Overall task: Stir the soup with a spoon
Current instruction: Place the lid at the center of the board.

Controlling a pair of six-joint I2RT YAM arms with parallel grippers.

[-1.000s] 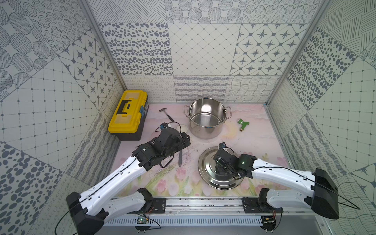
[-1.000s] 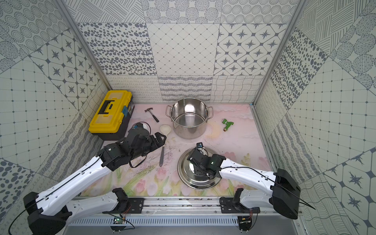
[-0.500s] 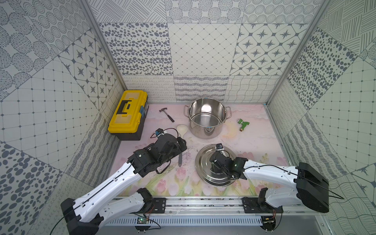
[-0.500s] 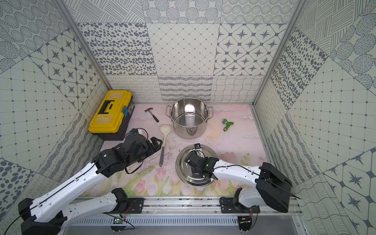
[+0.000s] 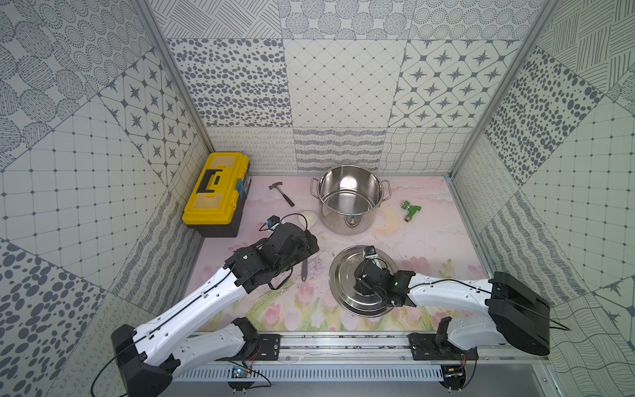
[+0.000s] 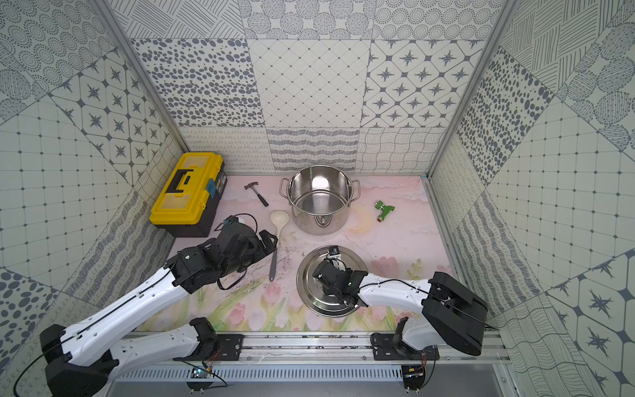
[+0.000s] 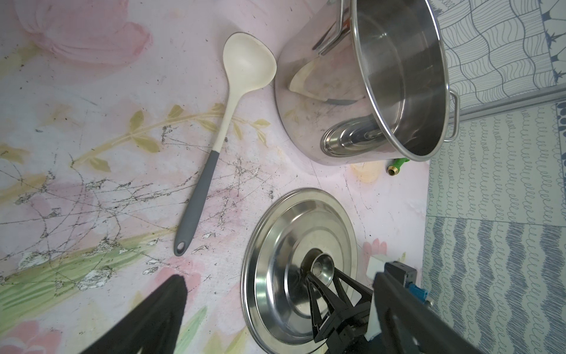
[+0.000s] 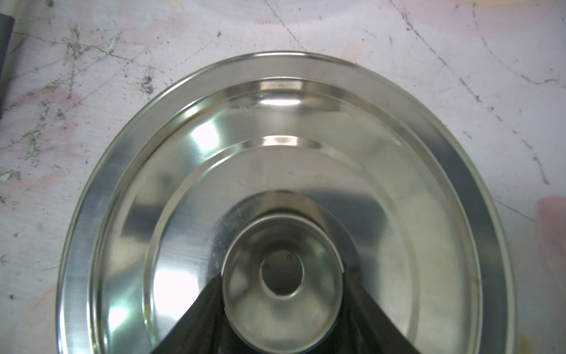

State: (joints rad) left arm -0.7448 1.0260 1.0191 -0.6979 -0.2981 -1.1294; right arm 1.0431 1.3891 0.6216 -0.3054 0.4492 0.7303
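Steel pot [image 5: 345,223] sits far centre with its mouth uncovered, and I see no soup in it. Lid [image 5: 342,275] lies knob-up on the worktop [image 5: 429,247], near of the pot. My guess is it's parked there to free the opening for stirring.

Spoon [image 7: 214,156] lies flat on the worktop, left of the pot and lid. Its cream bowl is far, just beside the pot's left wall, and its grey handle points near. That puts the handle toward the left arm, so it's the likely pick side.

Left gripper [image 6: 269,242] is spread wide and empty. In both top views it overlaps the spoon's neck. The left wrist view shows the whole spoon out ahead of the fingers, so it isn't around the spoon and isn't touching it.

Right gripper [image 8: 281,285] is closed part-way on the lid's knob, one finger [image 8: 196,309] pressed against each side. The knob is the only graspable feature on the lid, hence that hold. I can't tell whether the rim is fully seated on the worktop.

Toolbox [image 5: 216,194], hammer [image 5: 283,194] and the green fitting [image 5: 410,209] sit well apart from the action, along the far side.
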